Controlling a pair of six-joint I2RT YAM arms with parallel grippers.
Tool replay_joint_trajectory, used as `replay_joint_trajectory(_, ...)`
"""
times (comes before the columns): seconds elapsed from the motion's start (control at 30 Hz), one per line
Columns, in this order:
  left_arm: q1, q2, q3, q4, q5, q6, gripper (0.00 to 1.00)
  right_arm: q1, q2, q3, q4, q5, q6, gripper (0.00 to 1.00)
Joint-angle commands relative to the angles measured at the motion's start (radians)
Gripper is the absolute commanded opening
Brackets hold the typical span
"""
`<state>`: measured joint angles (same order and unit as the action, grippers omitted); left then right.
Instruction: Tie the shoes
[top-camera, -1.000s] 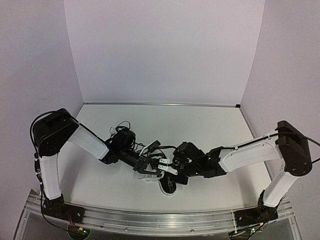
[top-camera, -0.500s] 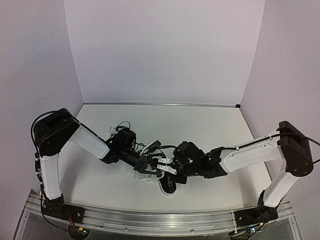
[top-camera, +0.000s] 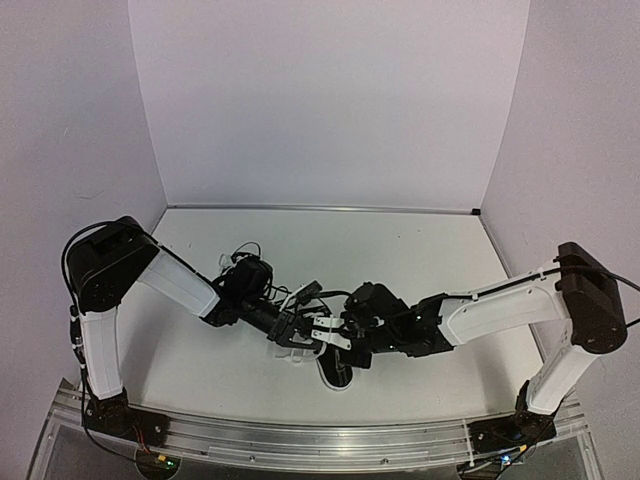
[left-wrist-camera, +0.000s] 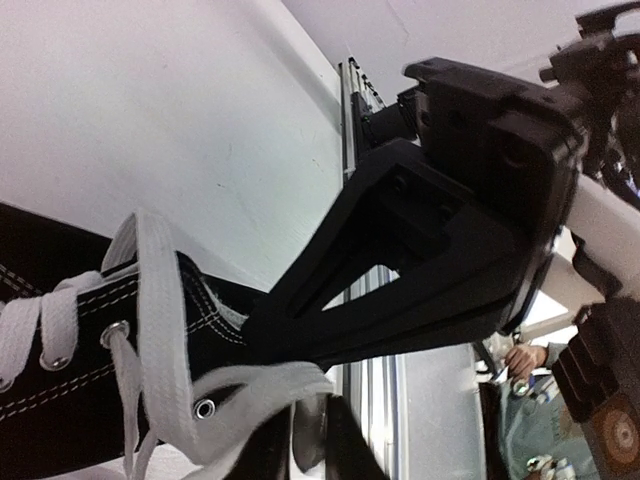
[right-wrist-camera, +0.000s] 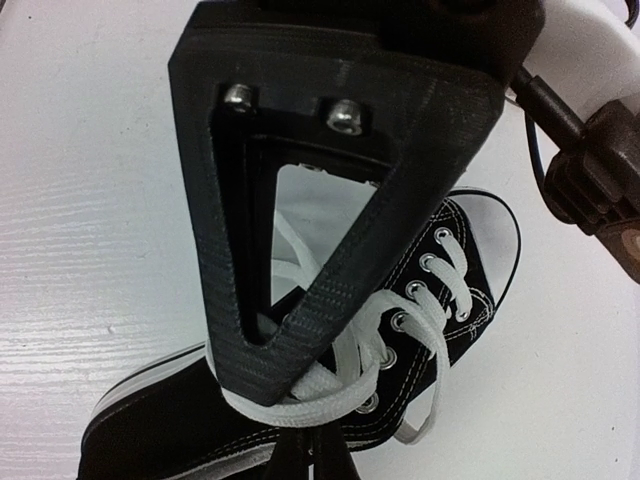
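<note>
Starting at the near edge: just past the metal rail (top-camera: 300, 435) the arms are bolted to, one shoe (top-camera: 336, 375) sits on the table (top-camera: 420, 250), close to the front and roughly centred. Both arms fold in over it. I can only make out that one sneaker for sure; the grippers hide whatever else is down there.

The right wrist view shows it best. The right gripper (right-wrist-camera: 290, 395) has its jaws squeezed together down at the ankle end of the shoe, with a flat white lace (right-wrist-camera: 350, 385) running across the tips, so it looks pinched there. The toe cap (right-wrist-camera: 495, 235) points away from it.

The left gripper (left-wrist-camera: 250, 330) is also clamped tight, with its tip pressed against the collar by the top eyelet (left-wrist-camera: 205, 408). Whether it actually has a lace or is just nosing the canvas, I can't tell.

No knot or bow anywhere, so I'd call this the very start: getting hold of the two loose ends. Next it needs both ends drawn out and apart to take up slack, then crossed. Tricky bit: the lace is thin and slippery, and the shoe looks light enough to drag or tip when pulled.

Beyond all that there's just bare white tabletop and the back wall (top-camera: 320, 100).
</note>
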<state>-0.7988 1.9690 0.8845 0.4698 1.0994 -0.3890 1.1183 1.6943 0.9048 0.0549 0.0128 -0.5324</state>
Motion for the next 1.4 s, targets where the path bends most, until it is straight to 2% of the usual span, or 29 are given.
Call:
replay_joint_trajectory(0.0,0.029,-0.045,0.01,-0.006,-0.025,0.021,0.22,0.006,0.004,0.041,0.001,0.03,0.031,0.0)
replay_joint_trajectory(0.2,0.093,-0.212,-0.026,-0.182,-0.176,0.128,0.35,0.006,-0.013,0.03,-0.01,0.057,0.046,0.0)
replay_joint_trajectory(0.43,0.122,-0.382,-0.028,-0.519,-0.486,0.299,0.38,0.007,-0.014,0.031,-0.024,0.085,0.058,0.0)
replay_joint_trajectory(0.63,0.091,-0.519,-0.093,-0.689,-0.664,0.45,0.38,0.006,-0.02,0.027,-0.026,0.092,0.074,0.0)
replay_joint_trajectory(0.73,0.059,-0.577,-0.109,-0.691,-0.645,0.525,0.39,0.006,-0.016,0.026,-0.028,0.099,0.079,0.0)
replay_joint_trajectory(0.93,0.008,-0.641,-0.059,-0.82,-0.782,0.739,0.37,0.007,-0.014,0.025,-0.027,0.102,0.087,0.0)
replay_joint_trajectory(1.03,-0.006,-0.654,-0.08,-0.851,-0.832,0.86,0.36,0.006,-0.017,0.022,-0.024,0.107,0.088,0.0)
replay_joint_trajectory(1.23,-0.076,-0.6,-0.104,-0.75,-0.808,0.872,0.35,0.006,-0.013,0.026,-0.021,0.114,0.088,0.0)
replay_joint_trajectory(1.37,-0.105,-0.523,-0.104,-0.773,-0.832,0.89,0.33,0.007,-0.008,0.027,-0.022,0.121,0.088,0.0)
